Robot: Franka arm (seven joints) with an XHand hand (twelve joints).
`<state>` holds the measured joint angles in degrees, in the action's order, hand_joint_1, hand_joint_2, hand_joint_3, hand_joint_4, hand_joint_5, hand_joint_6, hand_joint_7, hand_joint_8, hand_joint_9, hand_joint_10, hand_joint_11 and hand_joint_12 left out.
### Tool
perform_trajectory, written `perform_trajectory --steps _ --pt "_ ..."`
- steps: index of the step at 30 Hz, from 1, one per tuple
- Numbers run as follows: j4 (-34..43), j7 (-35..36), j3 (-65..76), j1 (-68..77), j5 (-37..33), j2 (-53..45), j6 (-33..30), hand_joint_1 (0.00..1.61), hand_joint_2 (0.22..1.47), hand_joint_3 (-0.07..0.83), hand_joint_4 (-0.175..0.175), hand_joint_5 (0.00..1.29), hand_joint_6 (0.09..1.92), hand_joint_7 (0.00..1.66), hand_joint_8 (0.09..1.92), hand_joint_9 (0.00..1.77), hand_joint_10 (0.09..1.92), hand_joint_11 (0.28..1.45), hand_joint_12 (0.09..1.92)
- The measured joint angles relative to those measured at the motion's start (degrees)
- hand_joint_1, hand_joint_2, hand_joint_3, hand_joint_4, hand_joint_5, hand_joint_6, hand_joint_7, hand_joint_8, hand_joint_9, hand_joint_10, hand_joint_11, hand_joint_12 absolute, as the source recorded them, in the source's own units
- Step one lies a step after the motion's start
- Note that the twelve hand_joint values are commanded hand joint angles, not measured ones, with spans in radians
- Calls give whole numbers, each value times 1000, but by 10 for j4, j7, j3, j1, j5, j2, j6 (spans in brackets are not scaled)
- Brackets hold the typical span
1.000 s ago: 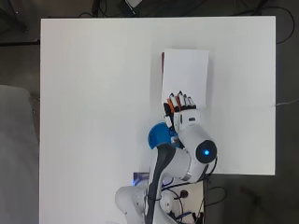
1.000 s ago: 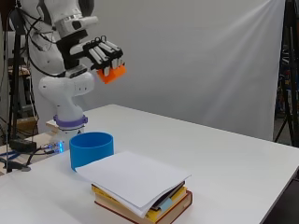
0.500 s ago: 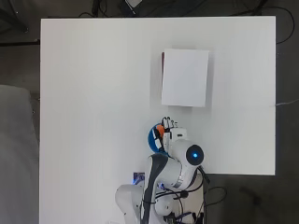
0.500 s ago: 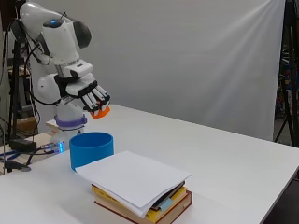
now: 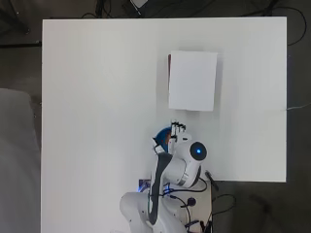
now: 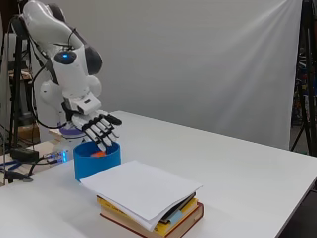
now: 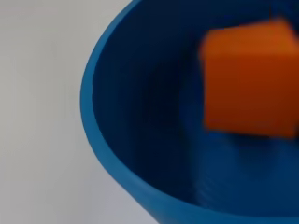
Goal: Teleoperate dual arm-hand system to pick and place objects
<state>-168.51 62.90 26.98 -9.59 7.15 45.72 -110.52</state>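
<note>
A blue bowl [image 6: 96, 162] stands near the arm's base, partly under the hand in the overhead view [image 5: 159, 139]. An orange block [image 6: 99, 154] lies inside it, and the wrist view shows the orange block [image 7: 247, 79], blurred, against the bowl's blue inner wall [image 7: 135, 116]. My hand [image 6: 96, 126] hovers just over the bowl's rim with its fingers stretched out and nothing in them. From above, the hand [image 5: 176, 133] covers the bowl's right side, and a sliver of the orange block [image 5: 167, 140] shows beside it.
A stack of books with white paper on top [image 6: 148, 193] lies close to the bowl, farther from the base in the overhead view [image 5: 193, 80]. Cables and a small lit device [image 6: 59, 156] sit at the table edge by the arm's base.
The hand came down from high above the books toward the base, carrying the orange block. Its fingers have since straightened, and the block now sits in the blue bowl.
</note>
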Motion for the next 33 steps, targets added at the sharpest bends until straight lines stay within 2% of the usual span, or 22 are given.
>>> perform_trajectory --steps 1,4,7,14,24,33 --pt "3 -22 -11 1 -1 -2 -1 23 859 -4 -20 6 87 16 87 165 93 421 87" --pt "11 -78 -44 1 -10 5 -5 6 932 7 36 160 87 158 87 331 87 469 87" --pt "24 -85 -83 4 -28 27 -6 94 972 5 60 212 87 242 87 396 87 490 87" --pt "156 -70 -138 21 -81 34 41 134 1002 5 71 272 87 363 87 467 87 497 87" --pt "358 -117 -252 56 -127 13 143 160 1049 11 97 256 87 333 87 469 87 471 87" --pt "378 -121 -258 64 -152 -31 145 190 1070 10 96 252 87 330 87 456 87 466 87"
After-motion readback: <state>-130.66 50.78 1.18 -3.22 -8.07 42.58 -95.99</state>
